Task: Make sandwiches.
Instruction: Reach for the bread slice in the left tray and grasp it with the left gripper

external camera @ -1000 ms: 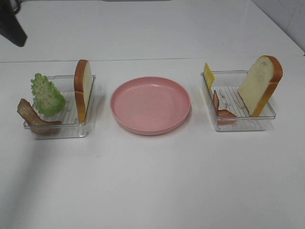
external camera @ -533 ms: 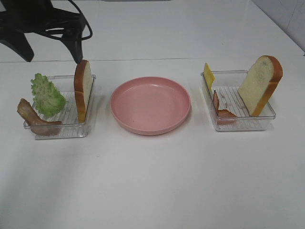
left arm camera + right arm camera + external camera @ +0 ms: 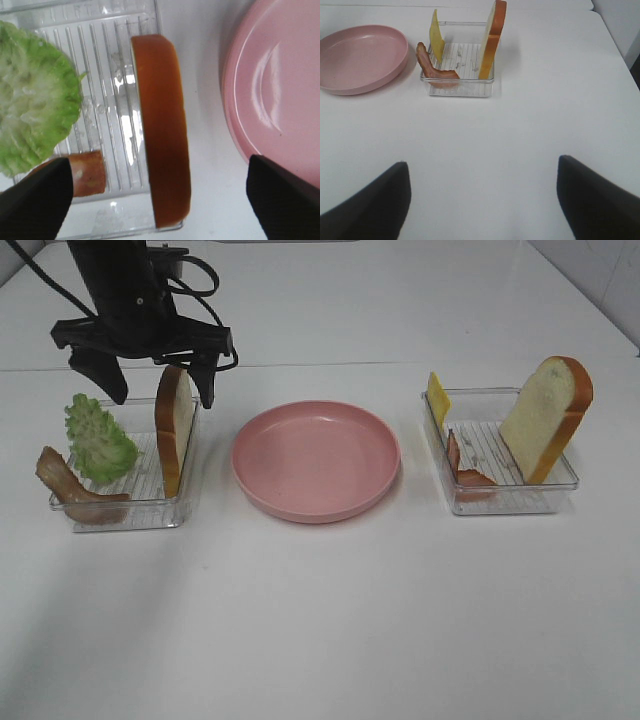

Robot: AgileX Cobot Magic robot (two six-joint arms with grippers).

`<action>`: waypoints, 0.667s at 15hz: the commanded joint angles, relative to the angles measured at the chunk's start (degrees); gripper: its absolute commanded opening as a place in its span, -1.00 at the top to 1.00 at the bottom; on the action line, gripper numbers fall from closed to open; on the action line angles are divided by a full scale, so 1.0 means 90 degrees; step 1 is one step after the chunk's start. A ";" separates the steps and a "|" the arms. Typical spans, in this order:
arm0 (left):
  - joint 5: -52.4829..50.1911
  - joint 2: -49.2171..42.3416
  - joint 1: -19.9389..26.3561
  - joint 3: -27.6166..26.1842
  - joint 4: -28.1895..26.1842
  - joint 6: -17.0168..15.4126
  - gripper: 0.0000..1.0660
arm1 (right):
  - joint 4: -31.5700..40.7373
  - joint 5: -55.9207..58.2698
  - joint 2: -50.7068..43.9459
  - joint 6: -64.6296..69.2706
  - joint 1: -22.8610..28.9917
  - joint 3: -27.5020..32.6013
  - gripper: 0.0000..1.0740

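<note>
No stacked sandwich shows; the parts lie apart. In the left clear tray (image 3: 130,518) a bread slice (image 3: 172,430) stands on edge beside frilly lettuce (image 3: 98,440) and a bacon strip (image 3: 70,490). My left gripper (image 3: 155,385) hangs open just above this slice, one finger on each side. The left wrist view shows the slice's crust (image 3: 162,150) between the open fingers (image 3: 35,200), with lettuce (image 3: 35,120) and bacon (image 3: 87,172). My right gripper (image 3: 482,175) is open and empty, well back from the right tray (image 3: 460,85), which holds bread (image 3: 492,40), cheese (image 3: 436,42) and bacon (image 3: 432,67).
An empty round pink plate (image 3: 315,460) sits between the two trays. The right tray (image 3: 500,502) holds bread (image 3: 545,420), cheese (image 3: 437,395) and bacon (image 3: 465,465). The plate's edge also shows in the left wrist view (image 3: 280,90) and right wrist view (image 3: 360,57).
My left arm has come in from the far left corner and now hangs over the left tray, open fingers either side of the bread slice. Nothing else moved.
</note>
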 commanded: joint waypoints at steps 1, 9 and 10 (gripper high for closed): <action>-0.0223 0.0121 -0.0025 -0.0038 0.0013 -0.0095 -0.51 | -0.0013 -0.0076 -0.0076 -0.0064 -0.0045 0.0006 -0.41; -0.0134 0.0216 -0.0025 -0.0038 0.0038 -0.0102 0.14 | -0.0013 -0.0076 -0.0076 -0.0064 -0.0045 0.0006 -0.41; -0.0095 0.0216 -0.0025 -0.0038 0.0038 -0.0102 0.21 | -0.0013 -0.0076 -0.0076 -0.0064 -0.0045 0.0006 -0.41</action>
